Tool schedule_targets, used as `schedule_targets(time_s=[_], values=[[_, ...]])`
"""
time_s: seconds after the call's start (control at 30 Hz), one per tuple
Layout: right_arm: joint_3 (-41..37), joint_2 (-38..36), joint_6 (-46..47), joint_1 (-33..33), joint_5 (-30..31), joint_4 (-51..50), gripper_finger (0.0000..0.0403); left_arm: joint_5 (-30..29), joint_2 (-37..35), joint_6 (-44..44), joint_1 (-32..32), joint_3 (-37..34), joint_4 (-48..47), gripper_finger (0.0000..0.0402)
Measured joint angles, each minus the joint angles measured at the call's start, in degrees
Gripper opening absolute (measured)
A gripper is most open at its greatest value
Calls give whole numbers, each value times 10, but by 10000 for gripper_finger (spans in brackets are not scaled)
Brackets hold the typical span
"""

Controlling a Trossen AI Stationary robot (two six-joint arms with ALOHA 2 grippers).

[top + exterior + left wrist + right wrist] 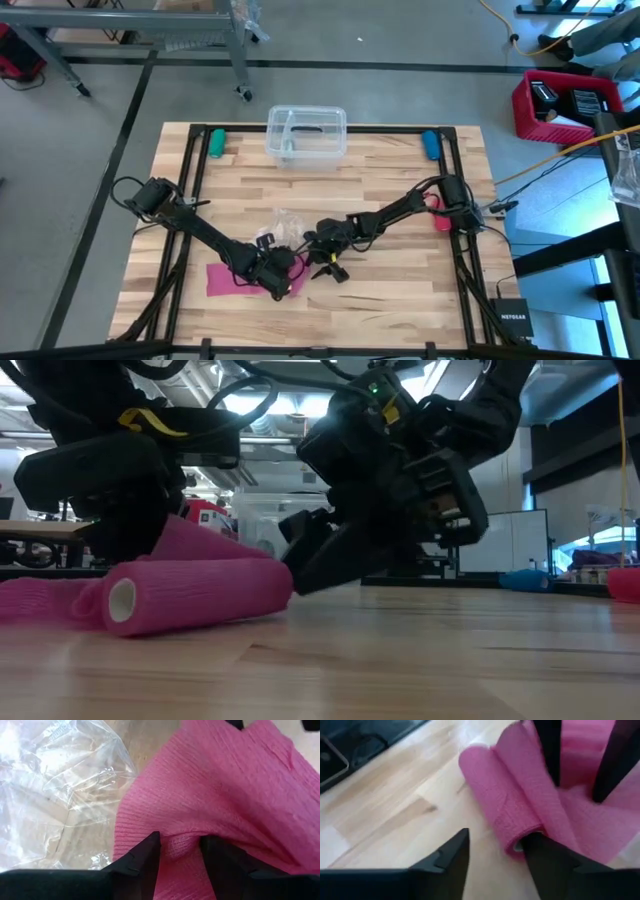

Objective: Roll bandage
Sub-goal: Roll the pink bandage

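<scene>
The pink bandage (225, 280) lies at the near middle of the table. Part of it is a roll (200, 595) with a white core, lying on its side, and a loose strip spreads flat beside it. My left gripper (180, 855) stands over the loose strip and is shut on it. My right gripper (495, 860) is open, low over the table at the roll's end (520, 842). In the high view the two grippers (280, 275) (325, 262) are close together. My left gripper pinches a raised fold of the bandage's loose strip (180, 842) between its two fingers, coming from above. The cloth bunches between the fingertips, and the rest spreads on the table. My right gripper touches the roll's open end (522, 845) with one finger (545, 855), slanting down from the table's right. The other finger stands free over bare wood. The roll lies on the table.
A crumpled clear plastic wrapper (283, 225) lies just behind the bandage and also shows in the left wrist view (55, 795). A clear plastic box (306, 135) stands at the far middle. Teal objects (216, 142) (430, 145) lie at the far corners. A red object (440, 218) lies at the right.
</scene>
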Motion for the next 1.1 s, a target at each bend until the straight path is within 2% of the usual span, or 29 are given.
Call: schedule_targets(time_s=[0.13,0.33,0.5,0.67,0.83,0.93,1.1], values=[[0,6,10,0,1,37,126,0,0,-2,1,0,1,138],[0,7,19,0,1,40,78,-2,0,-3,2,0,1,138],[0,7,17,1,4,37,14,0,0,-6,2,0,1,138],[0,-12,-1,0,20,-2,23,25,2,-14,2,27,-29,138],[0,-74,-37,4,47,-117,10,32,-21,-2,-6,63,-84,138],[0,-118,-63,7,87,-183,12,31,-38,-14,-6,66,-86,138],[0,-169,-72,7,105,-251,7,32,-46,-14,9,66,-69,156]])
